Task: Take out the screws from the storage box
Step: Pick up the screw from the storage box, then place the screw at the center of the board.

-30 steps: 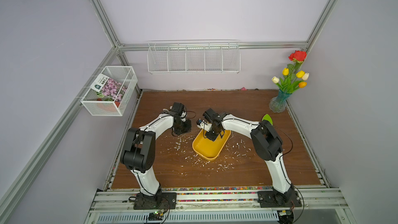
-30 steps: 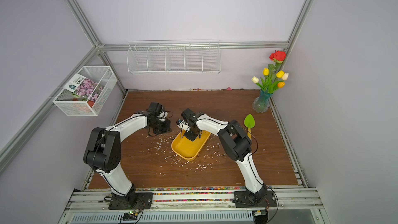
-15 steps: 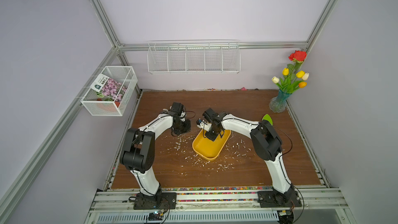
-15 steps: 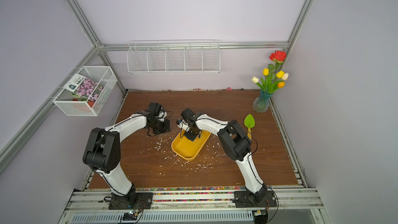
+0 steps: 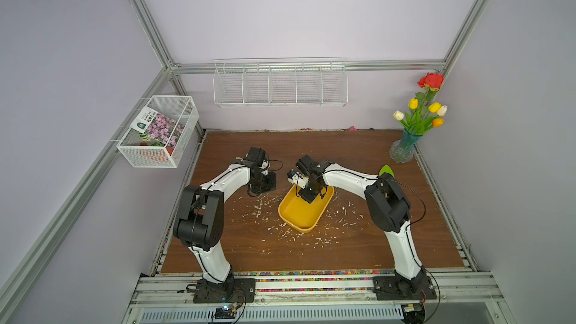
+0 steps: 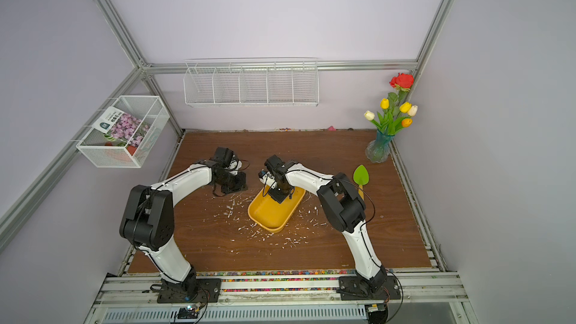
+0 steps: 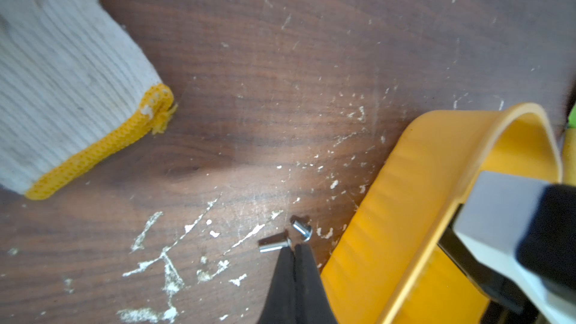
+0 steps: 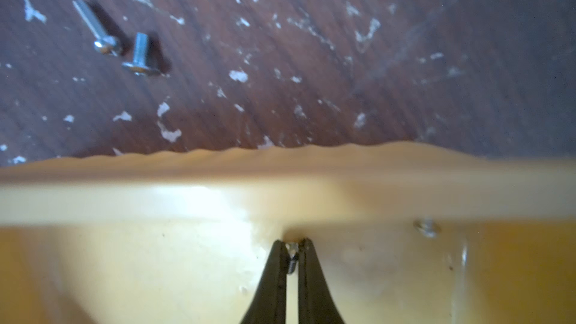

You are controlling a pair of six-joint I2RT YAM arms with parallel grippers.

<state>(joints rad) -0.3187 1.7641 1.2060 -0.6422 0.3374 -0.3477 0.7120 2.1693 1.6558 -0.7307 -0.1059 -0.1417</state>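
Pinching screw [image 8: 292, 262] with right gripper [image 8: 293, 243] inside storage box [image 8: 280, 168], left gripper [image 7: 294, 249] pressed together; next, lifting out toward ten o'clock.

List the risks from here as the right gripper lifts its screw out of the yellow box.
1. The right gripper holds the screw only at its very tips; it may slip on lifting.
2. Those tips sit close to the storage box wall, so the lift could catch the rim.
3. The shut left gripper is right beside two screws on the table and might scatter them.
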